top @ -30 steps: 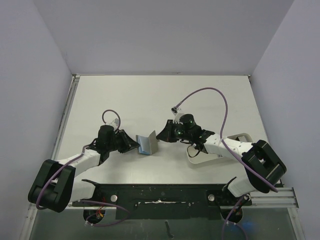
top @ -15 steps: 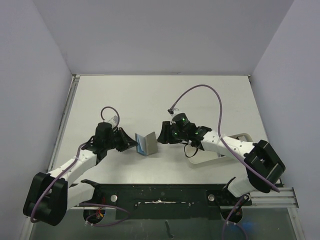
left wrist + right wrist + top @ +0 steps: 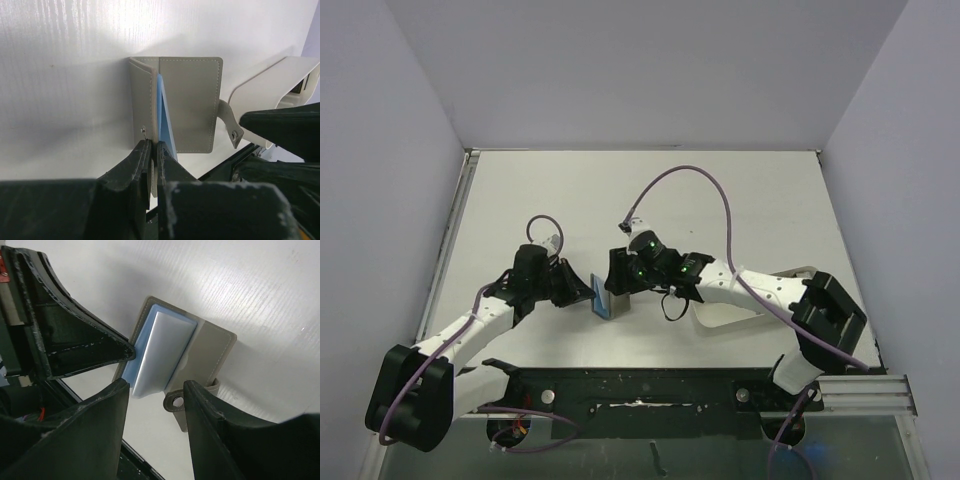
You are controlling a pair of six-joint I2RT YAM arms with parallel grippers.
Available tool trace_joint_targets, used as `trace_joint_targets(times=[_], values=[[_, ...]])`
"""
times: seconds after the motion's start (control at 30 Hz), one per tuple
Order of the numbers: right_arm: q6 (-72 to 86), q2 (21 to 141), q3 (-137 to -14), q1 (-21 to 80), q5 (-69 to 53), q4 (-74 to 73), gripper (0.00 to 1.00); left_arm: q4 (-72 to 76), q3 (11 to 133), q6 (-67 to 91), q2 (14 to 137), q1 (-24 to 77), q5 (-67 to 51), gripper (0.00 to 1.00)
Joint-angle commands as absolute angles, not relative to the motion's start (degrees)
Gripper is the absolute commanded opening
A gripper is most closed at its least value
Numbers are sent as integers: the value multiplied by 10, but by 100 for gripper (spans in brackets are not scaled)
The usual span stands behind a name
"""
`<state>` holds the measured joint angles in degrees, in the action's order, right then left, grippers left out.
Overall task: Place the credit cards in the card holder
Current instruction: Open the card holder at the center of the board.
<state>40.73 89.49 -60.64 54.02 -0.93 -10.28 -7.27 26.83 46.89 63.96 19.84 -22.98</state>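
The grey-olive card holder stands half open on the table between my two grippers, its light blue lining showing. My left gripper is shut on the edge of its left flap. My right gripper hangs open just above the holder, its fingers to either side of the snap strap. A pale shiny rectangle lies against the blue lining; I cannot tell whether it is one of the credit cards. No dark card shows in any view.
A white oblong tray lies to the right of the holder, under the right arm, and shows in the left wrist view as the white tray. The black base rail runs along the near edge.
The right gripper has swung left to just over the card holder and its jaws have opened. The left gripper has shut on the holder's flap, and the holder now stands more folded.
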Motion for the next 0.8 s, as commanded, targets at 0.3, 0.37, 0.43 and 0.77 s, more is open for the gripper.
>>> trace_joint_targets(times=[0.3, 0.37, 0.43, 0.77], values=[[389, 965, -613, 545, -28, -42, 47, -2, 259, 486, 642, 202, -265, 0], [393, 965, -594, 535, -32, -36, 46, -2, 259, 487, 641, 202, -264, 0], [399, 961, -566, 519, -49, -14, 45, -1, 256, 488, 639, 202, -263, 0], [408, 966, -512, 499, -60, 18, 33, 28, 253, 498, 648, 201, -292, 0]])
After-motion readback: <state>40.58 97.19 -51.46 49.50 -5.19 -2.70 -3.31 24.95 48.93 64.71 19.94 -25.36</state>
